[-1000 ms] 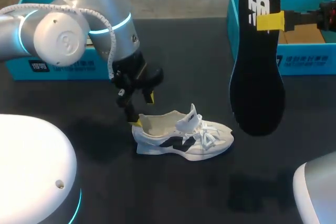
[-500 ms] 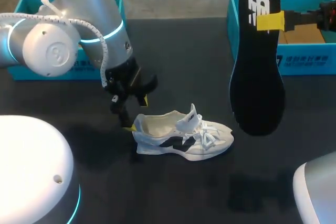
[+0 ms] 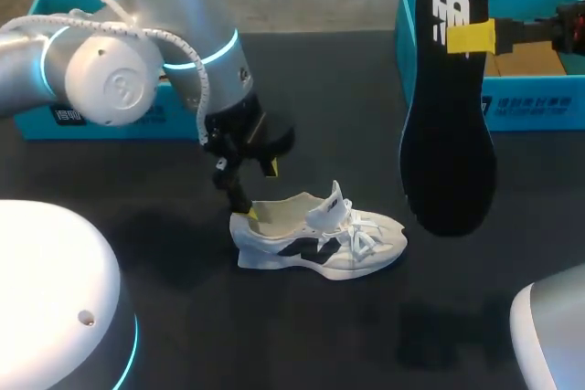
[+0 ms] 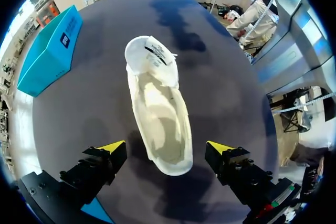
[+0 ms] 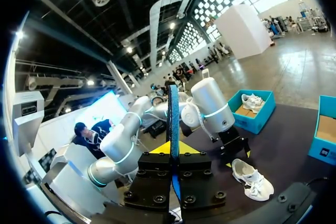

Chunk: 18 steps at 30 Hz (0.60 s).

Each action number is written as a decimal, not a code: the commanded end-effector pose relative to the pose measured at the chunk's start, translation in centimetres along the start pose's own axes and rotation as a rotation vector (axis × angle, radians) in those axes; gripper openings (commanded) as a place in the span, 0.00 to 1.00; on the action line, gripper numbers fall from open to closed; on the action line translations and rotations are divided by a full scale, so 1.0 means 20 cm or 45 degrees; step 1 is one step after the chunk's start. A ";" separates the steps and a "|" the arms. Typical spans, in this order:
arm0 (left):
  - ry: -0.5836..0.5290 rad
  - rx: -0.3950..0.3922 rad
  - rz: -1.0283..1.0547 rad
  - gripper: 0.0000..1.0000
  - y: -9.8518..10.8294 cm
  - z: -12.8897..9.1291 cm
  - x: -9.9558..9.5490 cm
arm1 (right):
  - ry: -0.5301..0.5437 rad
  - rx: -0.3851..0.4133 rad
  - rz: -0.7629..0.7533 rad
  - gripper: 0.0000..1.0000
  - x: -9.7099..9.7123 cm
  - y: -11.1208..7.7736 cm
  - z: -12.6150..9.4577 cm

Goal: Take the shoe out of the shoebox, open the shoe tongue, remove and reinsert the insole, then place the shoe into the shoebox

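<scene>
The white shoe (image 3: 315, 239) stands on the dark surface (image 3: 137, 253), near the middle. The left gripper (image 3: 260, 191) hangs at its heel, fingers released and wide apart. The right gripper (image 3: 471, 36) is grasping the black insole (image 3: 448, 134) upright in the air, in front of the blue shoebox (image 3: 535, 107) at the far right.

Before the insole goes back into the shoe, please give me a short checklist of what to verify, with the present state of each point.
1. Insole firmly gripped: the right gripper is shut on it, near one end. Ok.
2. Shoe empty inside: the left wrist view shows a bare cavity. Ok.
3. Tongue pulled open: it stands up, clear of the opening. Ok.
4. Shoe upright on the table, sole down. Ok.
5. Shoe steadied: the left gripper is open, its fingers apart on either side of the heel end. Not ok.
6. Insole lined up over the opening: it hangs high and off to the side. Not ok.
</scene>
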<state>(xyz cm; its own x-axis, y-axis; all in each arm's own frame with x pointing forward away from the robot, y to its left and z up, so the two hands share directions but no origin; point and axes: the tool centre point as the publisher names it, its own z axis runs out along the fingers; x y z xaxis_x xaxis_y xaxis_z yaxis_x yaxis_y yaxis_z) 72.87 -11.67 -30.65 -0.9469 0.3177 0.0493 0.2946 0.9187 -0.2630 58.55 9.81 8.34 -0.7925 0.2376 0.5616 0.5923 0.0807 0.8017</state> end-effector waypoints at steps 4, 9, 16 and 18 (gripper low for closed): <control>0.013 -0.008 0.006 1.00 -0.07 0.11 -0.08 | 0.000 0.010 0.002 0.00 -0.01 0.02 0.01; 0.005 -0.013 0.009 1.00 -0.10 0.17 -0.10 | 0.000 0.010 0.002 0.00 -0.01 0.02 0.01; -0.040 -0.016 0.006 1.00 -0.11 0.21 -0.14 | 0.000 0.010 0.002 0.00 -0.01 0.02 0.01; -0.048 -0.013 0.001 1.00 -0.12 0.23 -0.15 | 0.000 0.010 0.002 0.00 -0.01 0.02 0.01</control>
<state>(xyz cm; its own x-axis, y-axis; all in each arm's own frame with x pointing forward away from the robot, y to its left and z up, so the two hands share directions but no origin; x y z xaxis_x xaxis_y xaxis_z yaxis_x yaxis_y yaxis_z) 74.34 -15.40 -34.00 -0.9504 0.3108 0.0117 0.2976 0.9197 -0.2561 58.55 9.81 8.35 -0.7925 0.2377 0.5617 0.5923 0.0807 0.8016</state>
